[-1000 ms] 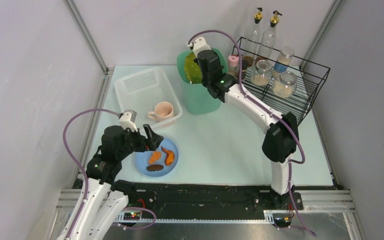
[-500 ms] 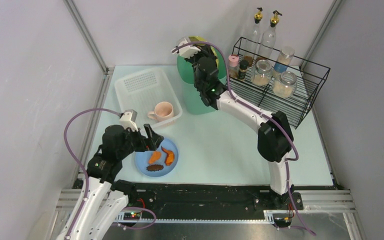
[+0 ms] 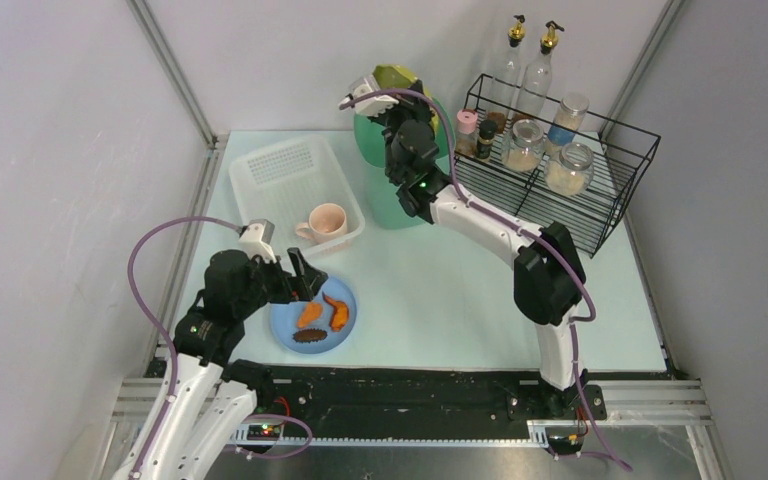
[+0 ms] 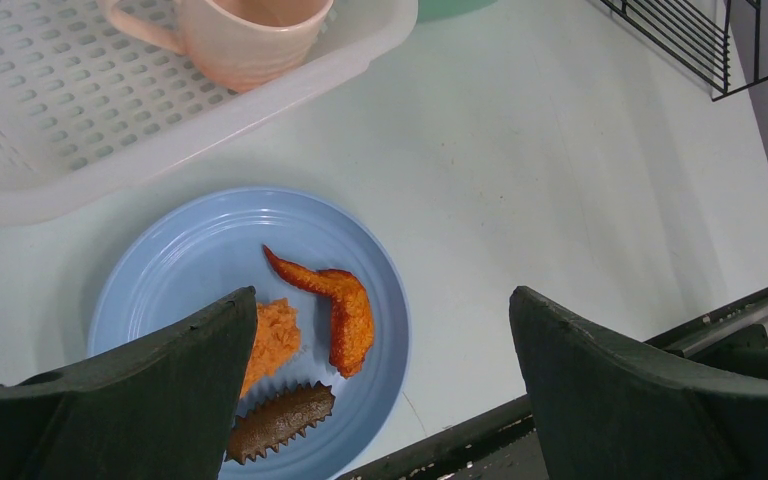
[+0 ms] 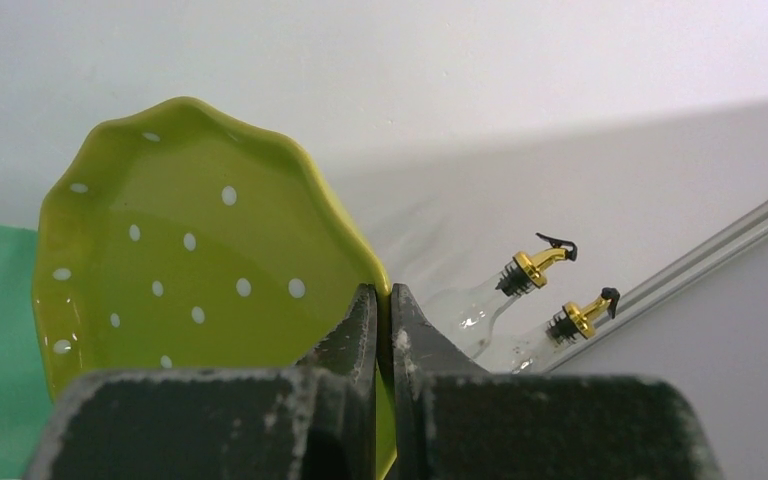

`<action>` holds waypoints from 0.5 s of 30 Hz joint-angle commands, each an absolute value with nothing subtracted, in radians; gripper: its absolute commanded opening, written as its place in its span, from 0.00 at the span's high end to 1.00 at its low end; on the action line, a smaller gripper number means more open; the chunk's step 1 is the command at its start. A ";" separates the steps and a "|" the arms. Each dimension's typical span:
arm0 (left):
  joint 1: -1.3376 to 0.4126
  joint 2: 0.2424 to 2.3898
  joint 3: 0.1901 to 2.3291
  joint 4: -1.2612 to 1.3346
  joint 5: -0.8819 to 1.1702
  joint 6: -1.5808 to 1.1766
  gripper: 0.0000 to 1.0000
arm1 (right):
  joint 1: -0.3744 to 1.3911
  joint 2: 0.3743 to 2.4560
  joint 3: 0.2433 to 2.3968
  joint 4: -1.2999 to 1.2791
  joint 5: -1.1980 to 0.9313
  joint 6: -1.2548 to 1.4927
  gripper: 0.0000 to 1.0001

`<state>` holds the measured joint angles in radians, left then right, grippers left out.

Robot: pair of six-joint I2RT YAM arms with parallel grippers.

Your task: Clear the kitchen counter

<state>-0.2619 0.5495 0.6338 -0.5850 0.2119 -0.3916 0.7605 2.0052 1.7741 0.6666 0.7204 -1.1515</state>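
The pale kitchen counter (image 3: 440, 290) carries a blue plate (image 3: 282, 325) near the front left, holding an orange wing (image 3: 338, 313) and two other food pieces. My left gripper (image 3: 305, 275) hovers well above the plate's far edge. In the left wrist view that gripper (image 4: 382, 295) is open wide over the blue plate (image 4: 160, 260), with nothing between its fingers. At the back centre my right gripper (image 5: 381, 290) is shut on the rim of a green white-dotted plate (image 5: 190, 270). That plate (image 3: 395, 78) stands on edge above the green bin (image 3: 378, 205).
A white perforated basket (image 3: 285, 180) at the back left holds a pink mug (image 3: 326, 222). A black wire rack (image 3: 570, 190) with jars stands at the back right, two oil bottles (image 3: 513, 60) behind it. Metal frame posts edge the counter.
My right arm has swung the green plate up and to the left over the bin, turning it more upright. The left arm has not moved.
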 commanded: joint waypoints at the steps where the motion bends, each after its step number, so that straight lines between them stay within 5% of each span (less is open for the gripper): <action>1: -0.267 0.551 0.630 -0.555 0.210 -0.381 0.00 | 0.768 1.940 1.914 0.750 0.749 -1.076 1.00; 15: -0.267 0.543 0.631 -0.554 0.209 -0.382 0.00 | 0.777 1.778 2.045 0.331 0.788 -0.713 1.00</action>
